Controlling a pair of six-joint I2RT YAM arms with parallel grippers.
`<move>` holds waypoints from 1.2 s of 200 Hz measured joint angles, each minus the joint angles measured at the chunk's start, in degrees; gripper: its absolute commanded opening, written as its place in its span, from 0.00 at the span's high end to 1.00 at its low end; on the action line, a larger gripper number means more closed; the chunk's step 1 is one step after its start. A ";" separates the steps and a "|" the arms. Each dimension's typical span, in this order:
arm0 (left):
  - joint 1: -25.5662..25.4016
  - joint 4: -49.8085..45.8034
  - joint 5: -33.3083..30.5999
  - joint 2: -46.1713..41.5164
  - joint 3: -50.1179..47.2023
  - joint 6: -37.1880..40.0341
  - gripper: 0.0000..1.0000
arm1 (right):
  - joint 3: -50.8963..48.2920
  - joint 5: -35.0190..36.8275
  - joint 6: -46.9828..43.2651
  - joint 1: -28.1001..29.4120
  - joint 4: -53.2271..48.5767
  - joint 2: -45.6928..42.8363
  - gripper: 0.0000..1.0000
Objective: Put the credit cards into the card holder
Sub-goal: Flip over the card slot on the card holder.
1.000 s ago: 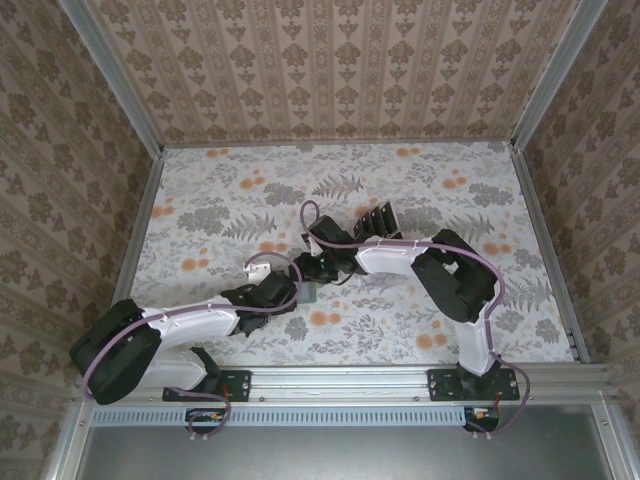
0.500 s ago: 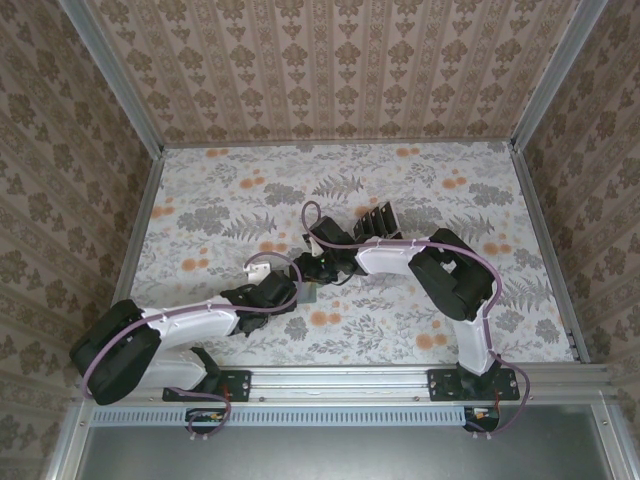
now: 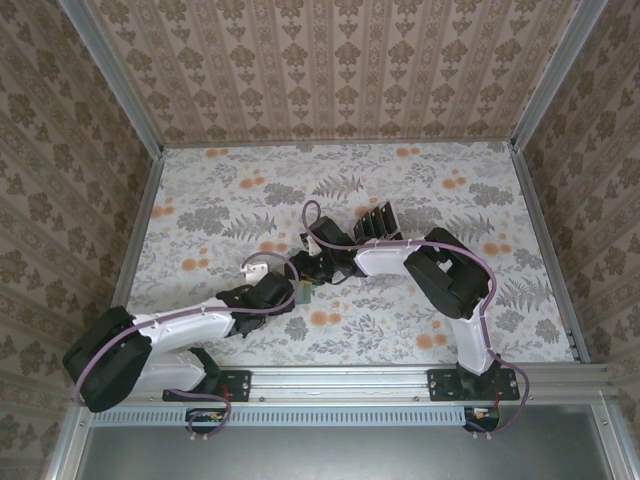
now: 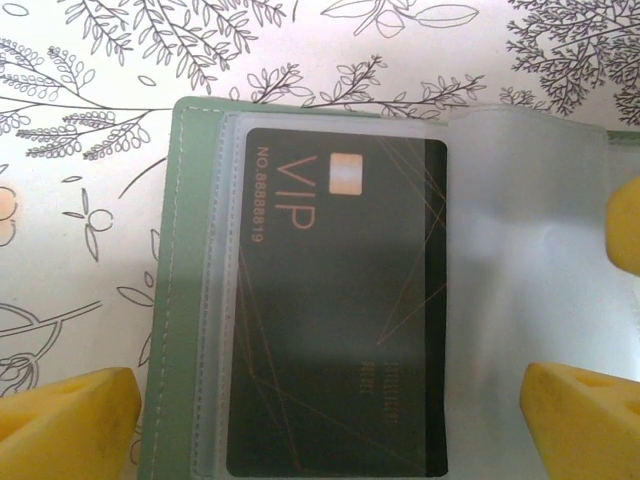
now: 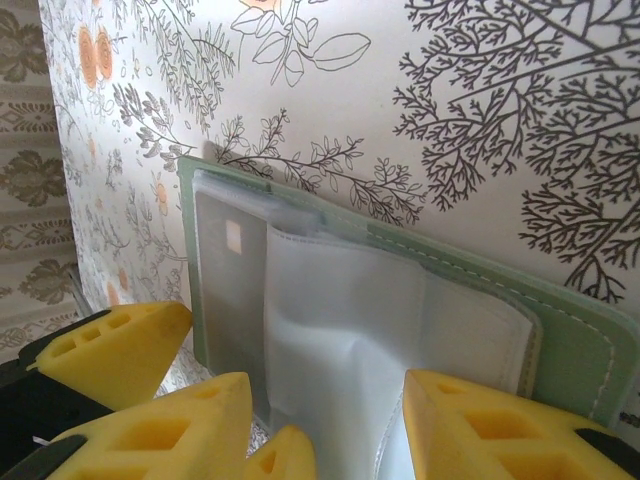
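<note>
Card holder open on floral table; credit card inside; clear sleeves bulge between yellow right fingers.

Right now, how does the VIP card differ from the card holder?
The VIP card is black with gold lettering; the card holder is pale green with stitching. The card is smaller, tucked inside the holder, which lies open. Both are flat rectangles.

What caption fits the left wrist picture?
A black VIP card sits in a clear pocket of the green card holder, between open yellow fingers.

Black VIP card – grey-green card holder, floral table
</note>
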 measured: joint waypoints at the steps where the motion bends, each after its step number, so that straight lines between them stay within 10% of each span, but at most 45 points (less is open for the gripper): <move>1: 0.00 -0.09 -0.04 -0.04 0.00 0.00 0.00 | 0.00 0.00 0.04 0.00 0.02 0.00 0.54; 240: 0.11 -3.23 -3.10 -1.16 -1.64 -6.84 0.00 | -0.44 -0.66 -0.46 -0.04 0.63 0.11 0.52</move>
